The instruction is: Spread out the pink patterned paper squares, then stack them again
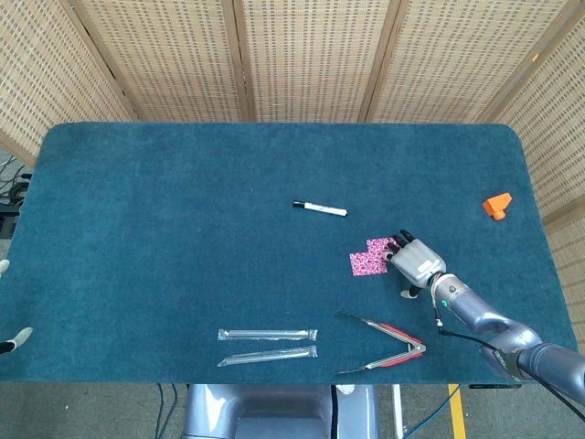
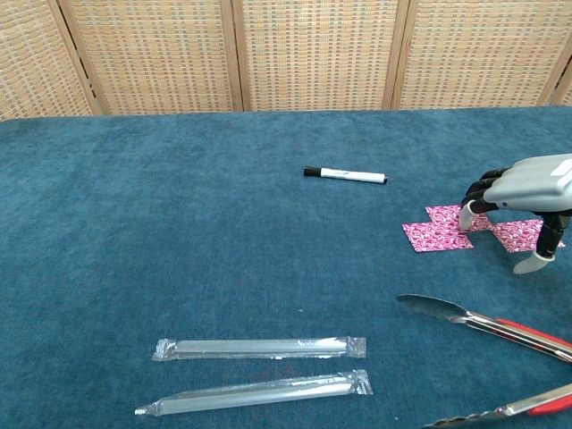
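Three pink patterned paper squares lie flat and touching in a short row on the blue cloth. The left square (image 2: 435,237) (image 1: 365,264) is fully visible. The middle square (image 2: 450,214) (image 1: 377,247) sits just behind it. My right hand (image 2: 527,183) (image 1: 418,263) arches over the right square (image 2: 516,234). Its fingertips (image 2: 466,215) touch the middle square, and its thumb (image 2: 536,263) rests on the cloth in front of the right square. It holds nothing. Only pale tips of my left hand (image 1: 15,341) show at the left edge of the head view.
A black-capped marker (image 2: 345,175) lies behind the squares. Metal tongs with red grips (image 2: 500,329) lie in front of the right hand. Two clear wrapped straws (image 2: 259,348) lie at the near centre. An orange block (image 1: 497,205) sits at the far right.
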### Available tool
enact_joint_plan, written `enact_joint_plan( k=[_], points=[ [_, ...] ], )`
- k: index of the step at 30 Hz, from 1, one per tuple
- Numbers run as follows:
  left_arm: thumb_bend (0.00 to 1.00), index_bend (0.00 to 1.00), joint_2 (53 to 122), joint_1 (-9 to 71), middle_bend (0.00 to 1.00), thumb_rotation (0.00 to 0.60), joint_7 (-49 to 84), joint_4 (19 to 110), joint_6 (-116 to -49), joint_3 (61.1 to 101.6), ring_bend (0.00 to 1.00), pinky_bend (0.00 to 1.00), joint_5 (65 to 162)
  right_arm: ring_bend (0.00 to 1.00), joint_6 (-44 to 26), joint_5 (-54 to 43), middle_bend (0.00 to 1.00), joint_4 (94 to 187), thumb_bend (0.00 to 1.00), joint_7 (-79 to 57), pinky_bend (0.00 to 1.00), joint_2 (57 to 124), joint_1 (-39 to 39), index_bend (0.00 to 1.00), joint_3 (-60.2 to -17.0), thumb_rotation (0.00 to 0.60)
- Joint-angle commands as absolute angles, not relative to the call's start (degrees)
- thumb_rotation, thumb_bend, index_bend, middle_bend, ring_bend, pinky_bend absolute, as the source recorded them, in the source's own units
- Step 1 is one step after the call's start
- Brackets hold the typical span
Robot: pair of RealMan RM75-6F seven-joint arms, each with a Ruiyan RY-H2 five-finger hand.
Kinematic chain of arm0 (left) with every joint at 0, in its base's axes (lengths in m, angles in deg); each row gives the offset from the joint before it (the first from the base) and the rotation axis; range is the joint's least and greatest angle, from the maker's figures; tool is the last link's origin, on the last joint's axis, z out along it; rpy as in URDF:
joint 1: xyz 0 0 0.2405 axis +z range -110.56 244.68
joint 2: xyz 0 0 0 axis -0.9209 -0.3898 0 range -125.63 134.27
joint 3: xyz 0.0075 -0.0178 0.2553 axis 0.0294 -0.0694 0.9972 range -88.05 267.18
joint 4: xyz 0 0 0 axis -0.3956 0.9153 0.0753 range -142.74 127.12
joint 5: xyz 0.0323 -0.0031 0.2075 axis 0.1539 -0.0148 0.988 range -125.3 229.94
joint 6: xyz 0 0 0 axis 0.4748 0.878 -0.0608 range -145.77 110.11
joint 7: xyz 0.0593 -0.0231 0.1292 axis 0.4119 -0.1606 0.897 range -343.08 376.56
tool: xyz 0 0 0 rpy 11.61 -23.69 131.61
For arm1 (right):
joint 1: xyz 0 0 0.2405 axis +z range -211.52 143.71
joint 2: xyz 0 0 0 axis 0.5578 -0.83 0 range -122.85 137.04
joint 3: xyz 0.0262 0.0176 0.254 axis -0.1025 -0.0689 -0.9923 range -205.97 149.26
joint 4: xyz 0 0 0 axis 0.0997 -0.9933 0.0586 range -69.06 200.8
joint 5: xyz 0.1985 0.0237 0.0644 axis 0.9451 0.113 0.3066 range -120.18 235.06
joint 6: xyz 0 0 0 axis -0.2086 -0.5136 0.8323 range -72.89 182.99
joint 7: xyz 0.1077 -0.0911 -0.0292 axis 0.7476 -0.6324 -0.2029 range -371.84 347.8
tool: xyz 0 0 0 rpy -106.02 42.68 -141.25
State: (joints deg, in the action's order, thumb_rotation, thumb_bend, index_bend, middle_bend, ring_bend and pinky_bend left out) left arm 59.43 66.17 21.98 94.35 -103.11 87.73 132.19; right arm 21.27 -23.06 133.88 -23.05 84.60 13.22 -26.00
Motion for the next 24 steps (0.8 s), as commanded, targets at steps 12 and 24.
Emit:
enact_joint_plan(
  k=[12, 24],
  points=[
    [0.04, 0.03, 59.6, 66.3, 0.0, 0.6, 22.1, 94.1, -103.0, 87.7, 0.0, 0.0, 131.7, 0.0, 23.1, -23.4, 0.15, 129.8, 0.26, -21.6, 0.0, 86.4, 14.8, 0.2, -26.6, 0.442],
    [0.04, 0.03, 59.7, 66.3, 0.0, 0.6, 21.8, 93.8, -102.7, 87.7, 0.0, 0.0, 131.6, 0.0, 23.4, -22.9, 0.15, 130.5, 0.26, -22.3, 0.0, 85.6, 15.9, 0.2, -27.6, 0.443]
  ],
)
